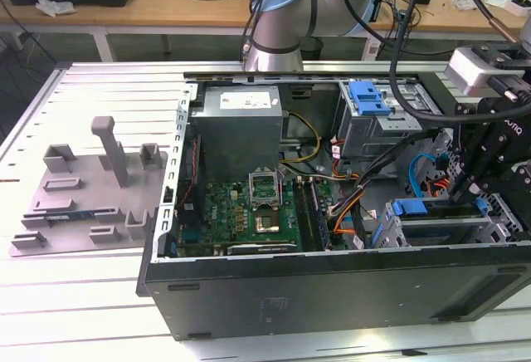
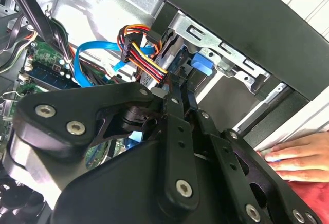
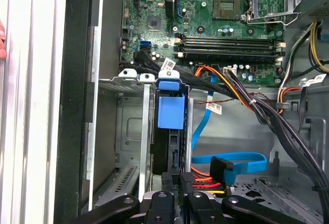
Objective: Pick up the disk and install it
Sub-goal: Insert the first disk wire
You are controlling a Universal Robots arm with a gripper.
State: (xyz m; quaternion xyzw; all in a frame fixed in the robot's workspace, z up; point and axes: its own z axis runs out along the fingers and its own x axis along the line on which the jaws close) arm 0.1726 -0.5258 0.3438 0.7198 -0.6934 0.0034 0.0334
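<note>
We see the disk standing on edge in the drive cage of the open computer case. It is at the case's end toward the exterior view's right, near the worktop's front edge. The jaws of the gripper are clenched on the disk's end opposite its blue tab. A person's hand rests on the worktop beside the case.

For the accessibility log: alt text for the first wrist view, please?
The gripper sits at a drive bay in an open computer case, close to the blue-framed disk, which stands edge-on in the bay. Beyond are the motherboard and bundled cables.
</note>
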